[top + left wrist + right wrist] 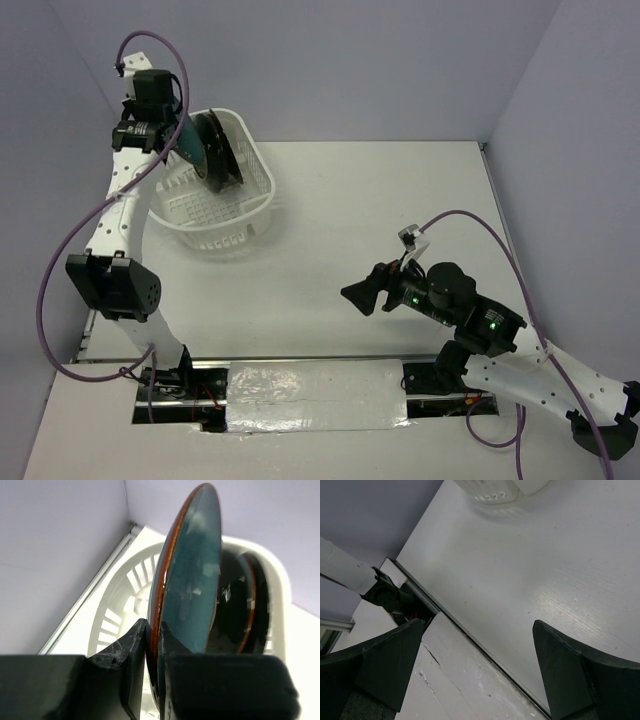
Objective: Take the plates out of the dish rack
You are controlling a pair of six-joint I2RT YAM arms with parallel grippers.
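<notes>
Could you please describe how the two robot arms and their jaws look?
The left arm and right arm have white links with rows of small holes and black joint housings. A purple cable runs along each. The jaws are black and wedge-shaped. Small green lights glow on the right arm's black section.

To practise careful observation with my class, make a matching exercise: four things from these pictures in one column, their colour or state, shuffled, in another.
1 left gripper
2 right gripper
3 teal plate
4 dish rack

A open, over the table
B white, slotted walls
C closed on a plate's rim
D standing on edge

Pairs: 1-C, 2-A, 3-D, 4-B
</notes>
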